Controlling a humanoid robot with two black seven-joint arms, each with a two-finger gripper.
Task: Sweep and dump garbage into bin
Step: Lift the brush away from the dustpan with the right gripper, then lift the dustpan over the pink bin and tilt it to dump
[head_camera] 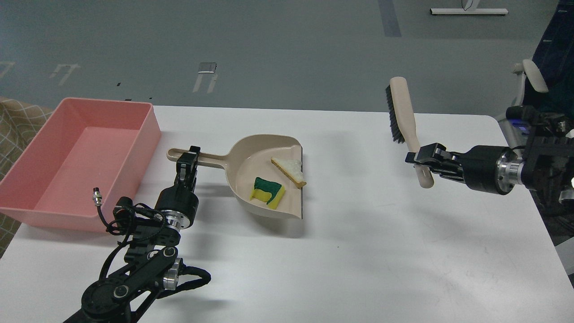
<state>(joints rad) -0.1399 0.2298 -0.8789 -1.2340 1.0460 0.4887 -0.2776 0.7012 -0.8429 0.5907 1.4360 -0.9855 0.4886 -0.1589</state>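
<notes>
The beige dustpan (264, 179) is held just above the white table with its mouth to the right. In it lie the garbage scraps: a yellow sponge piece with a dark green layer (267, 190) and a pale bread-like slice (289, 170). My left gripper (190, 158) is shut on the dustpan's handle (210, 157), which points left. The pink bin (80, 159) stands empty at the table's left. My right gripper (421, 160) is shut on the handle of the beige black-bristled brush (401, 114), held upright above the table to the right of the dustpan.
The white table (358, 251) has its far edge behind the dustpan and a rounded far right corner. A chair and dark equipment (542, 80) stand past the right edge. A checked cloth (18, 125) lies left of the bin.
</notes>
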